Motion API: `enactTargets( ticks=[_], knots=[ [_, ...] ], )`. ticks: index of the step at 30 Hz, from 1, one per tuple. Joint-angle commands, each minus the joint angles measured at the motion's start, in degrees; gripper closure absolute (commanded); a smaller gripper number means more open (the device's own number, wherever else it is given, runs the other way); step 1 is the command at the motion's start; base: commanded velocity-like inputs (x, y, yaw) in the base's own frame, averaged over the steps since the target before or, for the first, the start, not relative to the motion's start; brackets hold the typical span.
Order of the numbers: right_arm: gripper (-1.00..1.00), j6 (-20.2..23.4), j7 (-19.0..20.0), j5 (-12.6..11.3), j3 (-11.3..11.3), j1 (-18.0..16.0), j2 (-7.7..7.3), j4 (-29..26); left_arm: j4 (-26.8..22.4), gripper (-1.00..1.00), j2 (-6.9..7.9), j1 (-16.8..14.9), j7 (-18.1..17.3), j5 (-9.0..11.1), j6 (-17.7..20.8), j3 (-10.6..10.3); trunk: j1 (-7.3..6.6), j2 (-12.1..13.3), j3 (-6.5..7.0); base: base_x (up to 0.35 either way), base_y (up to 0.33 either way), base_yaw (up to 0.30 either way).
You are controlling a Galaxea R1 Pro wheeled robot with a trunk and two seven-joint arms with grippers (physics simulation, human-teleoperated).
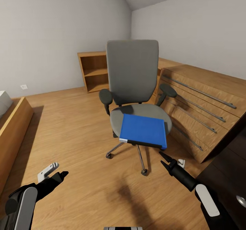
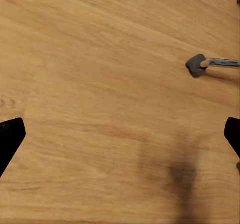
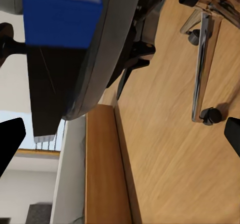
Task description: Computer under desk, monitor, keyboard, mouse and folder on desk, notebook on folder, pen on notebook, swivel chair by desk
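A: Right black two-finger claw, tips spread apart, nothing held. Just below the near-right corner of the flat bright blue folder w/ black spine edge. Not touching yet.

B: And the folder?

A: Flat on the grey padded seat of the swivel chair w/ round black armrests. Near edge hangs a bit past the seat front. Small white label at the near-left corner.

B: So how to grab it well?

A: Prob. slide one finger under that hanging edge, one on top. Pinch near the middle of the edge, not the corner, so no droop or twist. Go slow, chair has wheels, a bump could roll it. Lift straight up before turning to the glossy black desk top at the right.

B: Seen from the right wrist?

A: Blue folder w/ dark spine close ahead, seat rim beside it, chrome chair leg w/ black wheel further off. Black fingertips wide apart at both sides.

B: Right arm shape?

A: Low, reaching fwd and up from the lower right, forearm pointed at the seat.

B: Other side?

A: Left black claw spread too, empty. Low at the lower left, aimed at the wooden plank floor. Well apart from the chair. Arm tucked near the body.
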Motion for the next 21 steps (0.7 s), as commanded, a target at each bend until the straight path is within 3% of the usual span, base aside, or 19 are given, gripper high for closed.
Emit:
enactTargets(
  ticks=[1,17,21],
  knots=[
    [-1.0,0.4,0.0,-0.3,-0.1,0.0,0.01,0.0,-0.1,-1.0,-0.04,0.0,0.5,0.6,0.2,0.1,-0.01,0.0,-0.05,0.0,0.0,0.0],
    [-1.0,0.5,4.9,-0.2,0.1,0.0,-0.16,-0.3,0.3,-1.0,-0.04,0.0,0.4,0.7,0.2,0.1,-0.01,0.0,-0.05,0.0,0.0,0.0],
    [-1.0,0.5,5.1,-0.2,0.1,0.0,-0.17,-0.3,0.3,-1.0,-0.04,0.0,0.4,0.6,0.2,0.1,-0.11,0.0,0.84,0.0,0.0,0.0]
  ],
)
